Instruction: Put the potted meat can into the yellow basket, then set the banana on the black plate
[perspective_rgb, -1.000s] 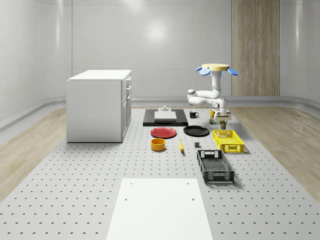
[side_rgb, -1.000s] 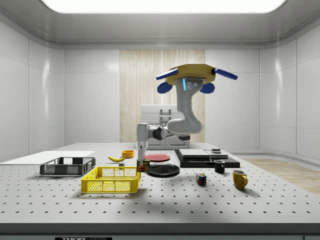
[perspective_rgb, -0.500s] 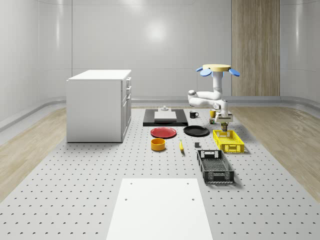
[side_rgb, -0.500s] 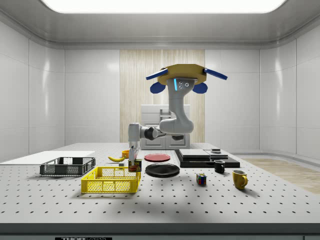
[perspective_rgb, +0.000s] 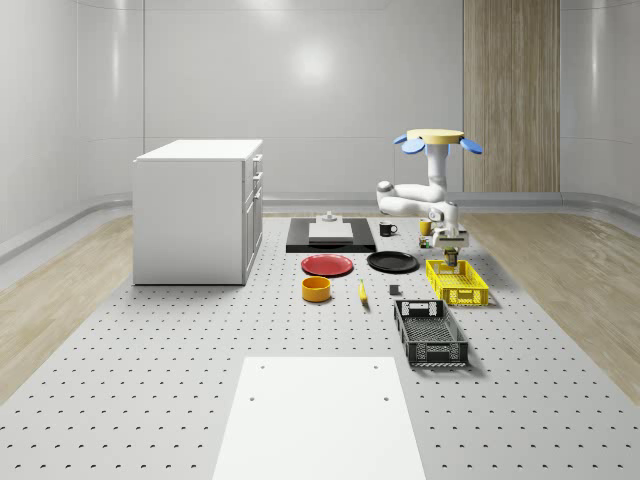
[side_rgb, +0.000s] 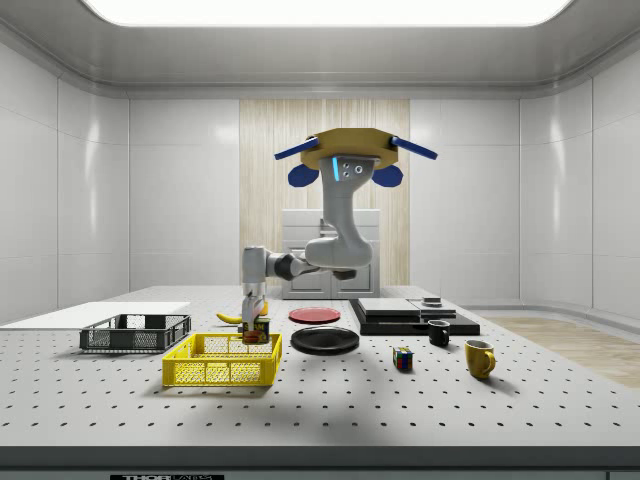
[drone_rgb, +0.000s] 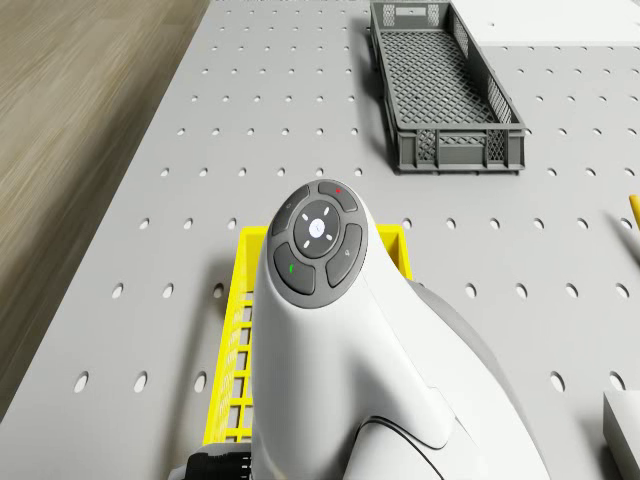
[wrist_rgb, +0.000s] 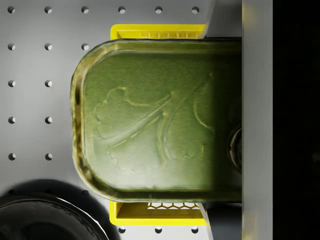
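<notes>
Whole-scene view: perforated grey table, pale panelled room. Drone hovers near far edge; gripper, clamping potted meat can, has shifted over yellow basket.

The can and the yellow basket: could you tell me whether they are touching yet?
Cannot tell. In the side view the gripper holds the can at the basket rim's far end, with no plain gap or contact. The drone hovers above the black plate.

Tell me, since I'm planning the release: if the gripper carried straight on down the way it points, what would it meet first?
Probably the yellow basket. The gripper points down, jaws shut on the potted meat can, at the basket's end nearest the black plate; the can would likely land inside, close to the rim.
</notes>
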